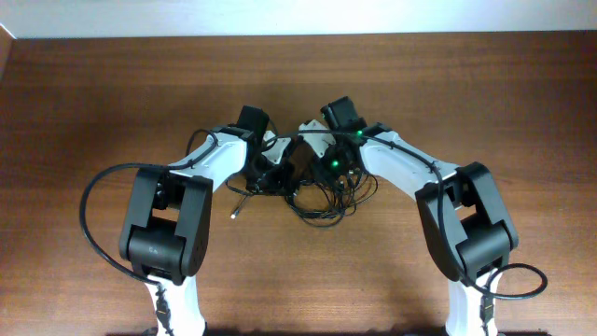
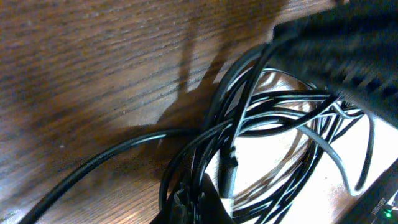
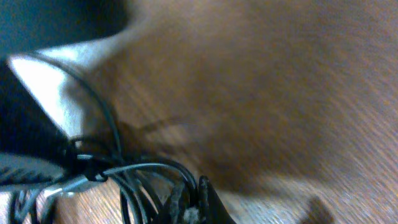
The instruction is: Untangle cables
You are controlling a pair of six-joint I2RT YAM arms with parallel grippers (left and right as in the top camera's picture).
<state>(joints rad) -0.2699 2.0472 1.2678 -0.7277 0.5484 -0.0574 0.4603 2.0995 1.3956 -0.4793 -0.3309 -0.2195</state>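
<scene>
Table point(image 1: 93, 93): brown wood, lies under everything; the cables point(image 1: 322, 201) are piled at approx. its centre and are taken as ref. point for all below.

Left arm point(image 1: 173, 219): white w/ black joints. It is reached in toward the bundle from the left-front. Its wrist is placed over the bundle's left edge.

Right arm point(image 1: 462, 219): same build. It is reached in from the right-front. Its wrist is set over the bundle's top-right part, and green lights are seen there.

Cables: thin black strands, knotted at the top of the pile. Loose loops are spread out to the front and right. In the left wrist view several strands are seen crossed over one another on the wood, partly in glare.

Left gripper point(image 1: 269, 166): placed at the bundle's upper left, jaws fully closed. Strands are seen running toward it in its wrist view, but whether one is pinched can't be told.

Right gripper point(image 1: 319, 159): placed at the top of the bundle, just right of the left one. Jaws are closed, and strands are seen gathered at the fingertips point(image 3: 202, 199) in the blurred wrist view, so it is closed on the cables.

Plug point(image 1: 235, 213): small, metallic tip. It is laid on the wood just left-front of the bundle, at the end of one strand.
</scene>
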